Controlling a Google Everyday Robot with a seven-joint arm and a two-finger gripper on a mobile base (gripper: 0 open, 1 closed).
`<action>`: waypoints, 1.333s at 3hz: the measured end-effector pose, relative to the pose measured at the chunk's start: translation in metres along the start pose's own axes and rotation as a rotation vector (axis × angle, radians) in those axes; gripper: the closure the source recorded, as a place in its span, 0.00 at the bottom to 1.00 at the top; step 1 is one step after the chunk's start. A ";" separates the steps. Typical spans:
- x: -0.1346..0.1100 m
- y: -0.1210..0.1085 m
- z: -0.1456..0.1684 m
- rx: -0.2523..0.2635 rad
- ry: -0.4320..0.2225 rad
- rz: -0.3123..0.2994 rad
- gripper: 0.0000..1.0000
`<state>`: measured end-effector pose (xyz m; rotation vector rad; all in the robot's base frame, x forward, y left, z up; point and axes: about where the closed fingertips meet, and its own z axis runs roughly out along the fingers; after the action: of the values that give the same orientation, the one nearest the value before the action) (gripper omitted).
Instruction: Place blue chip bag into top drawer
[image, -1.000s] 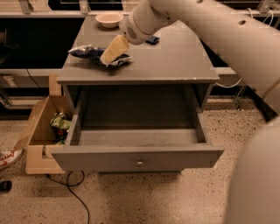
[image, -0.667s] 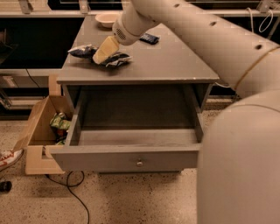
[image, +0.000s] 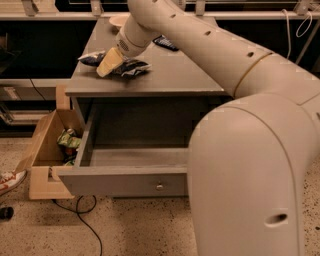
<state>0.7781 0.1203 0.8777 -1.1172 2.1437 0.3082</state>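
The pale yellow-tipped gripper (image: 109, 63) rests its tip on the crumpled dark blue foil chip bag (image: 132, 67); whether it is spread cannot be told, but it does not yet have hold of the bag. The bag lies on the grey table (image: 175, 77) near the front left corner, well outside the wide grey wooden top drawer (image: 125, 181), which stands pulled out at six o'clock of the bag, small round metal knob (image: 159, 187) on its front. At two o'clock of the bag lies a small flat dark rectangular packet (image: 166, 44), at twelve o'clock a pale round dish (image: 118, 20). At nine o'clock of the drawer sits a tan cardboard box (image: 44, 145) holding green snack bags (image: 69, 140).
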 end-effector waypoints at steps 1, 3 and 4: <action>0.002 0.001 0.025 -0.010 0.019 0.019 0.27; 0.016 0.009 -0.010 -0.078 -0.122 -0.020 0.81; 0.036 0.017 -0.065 -0.109 -0.217 -0.094 1.00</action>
<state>0.7200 0.0756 0.8995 -1.1845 1.8976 0.4853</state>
